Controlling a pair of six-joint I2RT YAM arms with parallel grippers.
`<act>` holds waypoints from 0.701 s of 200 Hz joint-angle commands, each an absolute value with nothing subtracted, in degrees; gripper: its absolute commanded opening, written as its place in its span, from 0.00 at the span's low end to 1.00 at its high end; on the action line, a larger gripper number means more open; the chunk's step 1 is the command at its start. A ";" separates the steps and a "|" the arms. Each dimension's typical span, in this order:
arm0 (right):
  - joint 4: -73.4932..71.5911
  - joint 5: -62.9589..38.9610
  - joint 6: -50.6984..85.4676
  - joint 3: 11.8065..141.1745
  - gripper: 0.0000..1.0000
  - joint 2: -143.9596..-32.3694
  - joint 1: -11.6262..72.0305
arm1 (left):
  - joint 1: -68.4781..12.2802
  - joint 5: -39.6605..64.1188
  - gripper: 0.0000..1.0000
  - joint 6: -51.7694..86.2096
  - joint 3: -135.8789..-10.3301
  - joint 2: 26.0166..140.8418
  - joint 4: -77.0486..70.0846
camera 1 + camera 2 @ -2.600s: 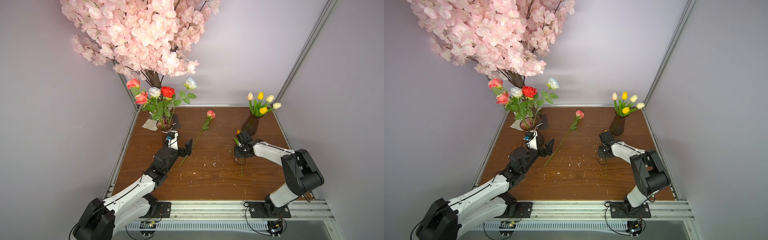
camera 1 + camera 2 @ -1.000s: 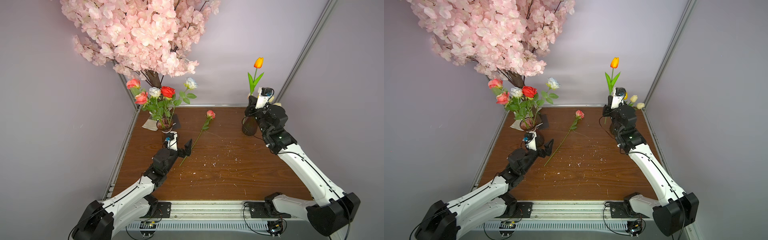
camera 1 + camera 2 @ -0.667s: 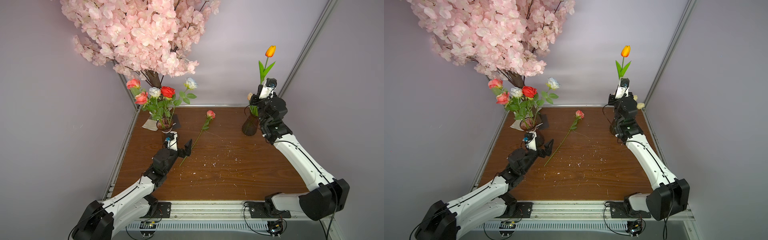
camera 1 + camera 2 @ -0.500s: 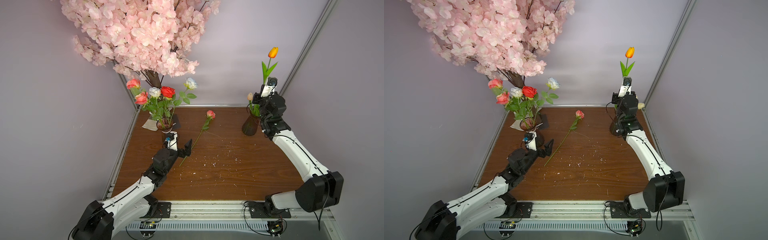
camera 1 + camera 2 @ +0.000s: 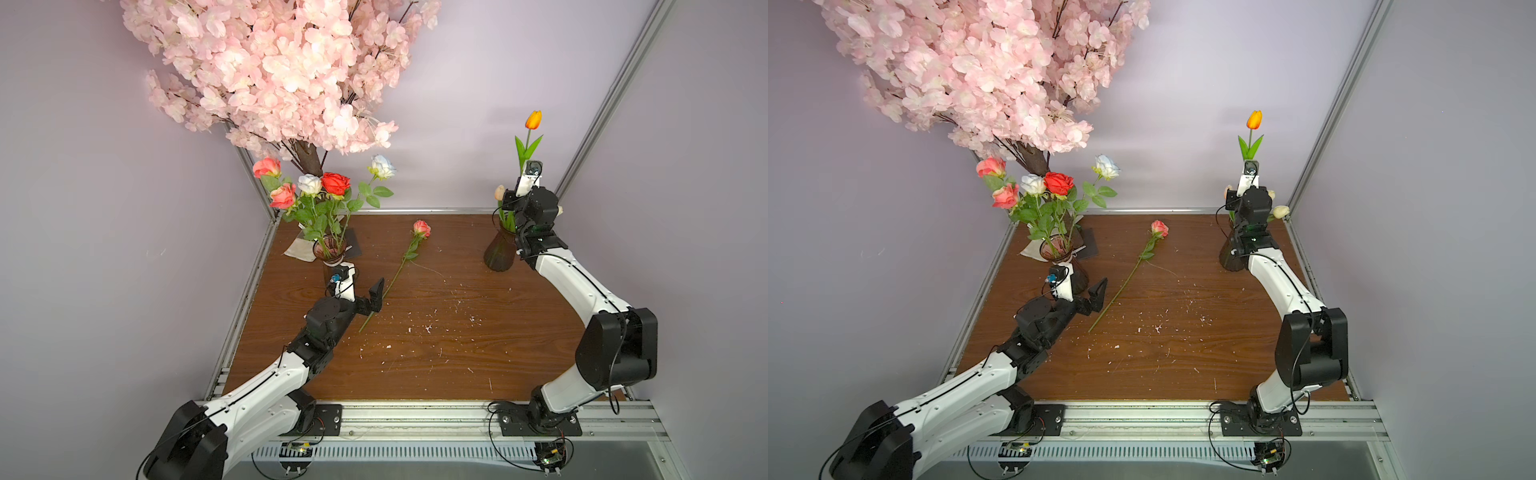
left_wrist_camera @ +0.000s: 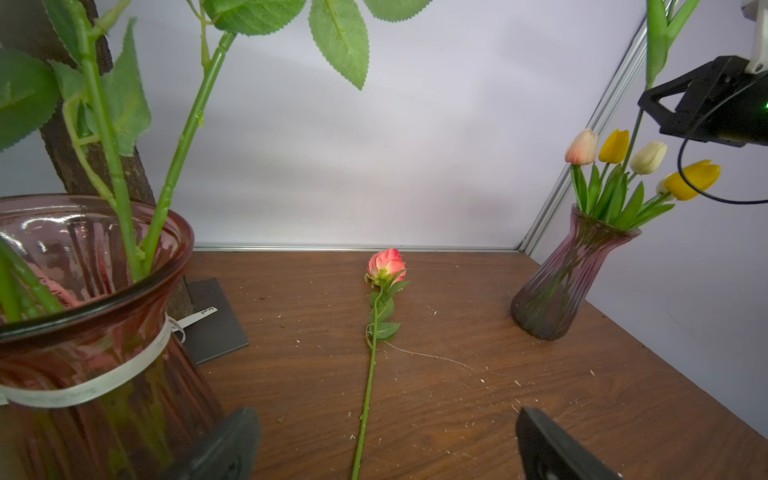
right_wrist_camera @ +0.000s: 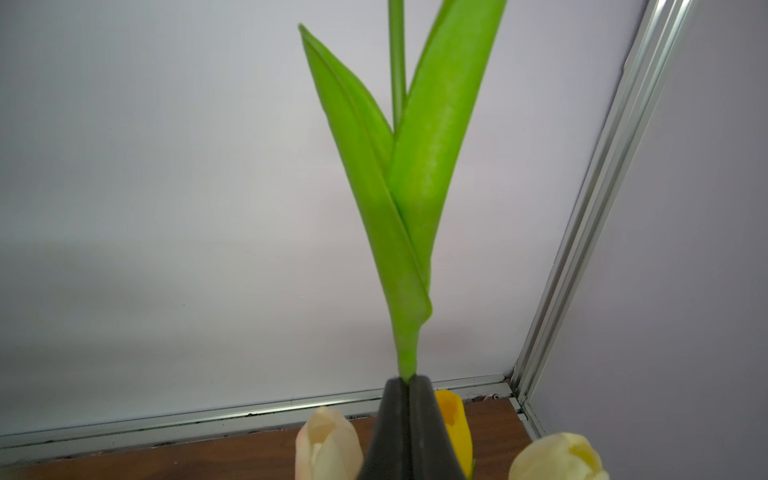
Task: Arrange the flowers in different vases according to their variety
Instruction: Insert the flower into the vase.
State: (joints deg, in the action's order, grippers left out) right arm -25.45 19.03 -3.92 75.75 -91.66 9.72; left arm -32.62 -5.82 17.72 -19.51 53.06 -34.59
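Nearest, the left gripper [image 6: 384, 419] stands wide open and empty low over the wooden table [image 5: 436, 353]. In the left wrist view the lower stem of the loose pink-coral rose [image 5: 410, 252] runs between its fingers. The rose lies flat beside the banded rose vase [image 6: 83, 332].

Farther back, the right gripper [image 7: 409, 399] is pinched shut on the orange tulip [image 5: 533, 119], holding it upright over the tulip vase [image 5: 500, 253] in the far corner. The step in hand looks like inserting this tulip. Next it likely needs a straight descent, threading the stem end into the narrow neck, then a release.

The right wrist view shows the jaws pressed on the stem just under the leaves. In both top views the arm hides the vase mouth. Only the left wrist view shows the stem hanging among the vased tulips [image 6: 615, 145]; whether its end has entered cannot be told.
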 commanded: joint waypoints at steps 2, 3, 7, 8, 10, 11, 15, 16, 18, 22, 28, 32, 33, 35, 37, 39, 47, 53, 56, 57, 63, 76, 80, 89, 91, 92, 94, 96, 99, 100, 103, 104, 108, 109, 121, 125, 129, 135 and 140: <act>-31.09 17.75 -2.82 76.34 0.00 -90.26 9.60 | -33.14 -6.15 0.99 16.92 -19.07 53.41 -36.12; -31.15 17.75 -2.77 76.23 0.00 -90.26 9.55 | -33.18 -6.15 1.00 16.90 -19.07 53.43 -36.12; -31.42 17.87 -2.66 75.79 0.00 -90.26 9.61 | -33.17 -6.14 1.00 16.88 -19.07 53.51 -36.12; -31.44 17.90 -2.65 75.69 0.00 -90.26 9.55 | -33.15 -6.15 1.00 16.88 -19.07 53.56 -36.12; -31.53 17.92 -2.60 75.52 0.00 -90.26 9.53 | -33.14 -6.15 1.00 16.88 -19.07 53.60 -36.19; -31.58 17.93 -2.57 75.42 0.00 -90.26 9.55 | -33.14 -6.11 1.00 16.88 -19.07 53.61 -36.16; -31.70 17.95 -2.50 75.03 0.00 -90.26 9.58 | -33.13 -6.07 0.99 16.88 -19.12 53.69 -36.21; -31.76 17.98 -2.48 74.91 0.00 -90.26 9.54 | -33.13 -6.11 1.00 16.88 -19.09 53.74 -36.21; -31.78 18.01 -2.40 74.71 0.00 -90.26 9.55 | -33.16 -6.08 1.00 16.88 -19.10 53.84 -36.21; -32.02 18.01 -2.31 74.27 0.00 -90.19 9.54 | -33.14 -6.13 1.00 16.88 -19.07 53.90 -36.25; -32.32 18.01 -2.29 73.52 0.00 -90.11 9.51 | -33.13 -6.07 1.00 16.88 -19.15 54.03 -36.30; -32.49 17.97 -2.20 73.09 0.00 -90.02 9.51 | -33.13 -6.03 1.00 16.88 -19.20 54.05 -36.30; -32.51 18.00 -2.20 72.98 0.00 -89.96 9.59 | -33.13 -6.00 1.00 16.88 -19.18 54.10 -36.34; -32.58 18.08 -2.15 72.78 0.00 -89.93 9.56 | -33.13 -5.98 0.99 16.88 -19.17 54.17 -36.40; -32.60 18.12 -2.12 72.60 0.00 -89.85 9.60 | -33.13 -5.98 0.99 16.88 -19.21 54.21 -36.39; -32.61 18.24 -2.07 72.42 0.00 -89.74 9.58 | -33.13 -5.98 1.00 16.88 -19.17 54.23 -36.39; -32.57 18.65 -1.73 71.83 0.00 -89.37 9.50 | -33.15 -5.89 1.00 16.88 -19.16 54.49 -36.47; -32.60 18.85 -1.36 71.20 0.10 -88.94 9.55 | -33.13 -5.81 0.99 16.88 -19.29 54.73 -36.47; -32.65 18.89 -1.21 70.89 0.16 -88.69 9.52 | -33.13 -5.80 1.00 16.88 -19.25 54.91 -36.47; -32.63 18.89 -1.18 70.77 0.18 -88.60 9.55 | -33.13 -5.80 0.99 16.88 -19.29 54.96 -36.47; -32.71 18.74 -0.93 70.24 0.26 -87.94 9.61 | -33.15 -5.72 0.99 16.88 -19.42 55.30 -36.47; -32.65 18.55 -0.09 69.21 0.45 -86.31 9.61 | -33.13 -5.40 1.00 16.85 -19.92 56.26 -36.15; -32.54 18.55 0.23 68.90 0.50 -85.74 9.58 | -33.13 -5.34 1.00 16.79 -20.07 56.53 -36.12; -32.01 18.54 1.14 68.48 0.56 -84.37 9.65 | -33.14 -5.06 1.00 16.79 -20.43 57.10 -36.06; -31.82 18.48 1.38 68.40 0.56 -84.04 9.58 | -33.14 -4.98 1.00 16.79 -20.47 57.21 -36.00; -31.73 18.47 1.48 68.39 0.57 -83.86 9.58 | -33.14 -4.95 1.00 16.79 -20.47 57.30 -35.97; -31.49 18.35 1.73 68.32 0.58 -83.61 9.56 | -33.13 -4.93 1.00 16.79 -20.52 57.44 -35.95; -31.36 18.30 1.91 68.30 0.60 -83.24 9.57 | -33.13 -4.88 1.00 16.79 -20.56 57.46 -35.95; -31.03 18.00 2.15 68.25 0.62 -82.73 9.62 | -33.13 -4.84 1.00 16.72 -20.65 57.58 -35.90; -30.94 17.88 2.31 68.23 0.63 -82.54 9.60 | -33.13 -4.84 1.00 16.71 -20.65 57.62 -35.88; -30.60 17.64 2.55 68.21 0.64 -82.04 9.59 | -33.18 -4.69 0.99 16.70 -20.73 57.73 -35.86; -30.55 17.56 2.68 68.25 0.65 -81.89 9.63 | -33.16 -4.67 0.99 16.70 -20.74 57.78 -35.86; -30.01 17.26 3.12 68.19 0.66 -81.31 9.54 | -33.18 -4.64 1.00 16.65 -20.82 57.95 -35.78; -29.86 17.20 3.23 68.20 0.67 -81.13 9.61 | -33.16 -4.65 1.00 16.63 -20.83 57.98 -35.78; -27.30 16.49 4.70 68.74 0.71 -79.21 9.59 | -33.16 -4.64 1.00 16.46 -21.18 58.37 -35.53; -26.30 16.19 5.29 68.88 0.72 -78.55 9.61 | -33.14 -4.53 1.00 16.44 -21.23 58.54 -35.43; -25.35 15.89 5.77 69.03 0.72 -77.88 9.54 | -33.13 -4.49 0.99 16.35 -21.33 58.77 -35.35; -23.91 15.55 6.53 69.16 0.73 -76.89 9.66 | -33.16 -4.36 1.00 16.31 -21.51 59.10 -35.26; -22.66 14.99 7.35 69.17 0.75 -75.98 9.65 | -33.18 -4.23 1.00 16.35 -21.72 59.40 -35.20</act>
State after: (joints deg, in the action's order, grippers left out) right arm -26.00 17.41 2.96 67.46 -80.90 9.67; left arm -32.62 -5.26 17.30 -19.57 58.46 -34.96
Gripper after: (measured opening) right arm 0.724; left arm 0.995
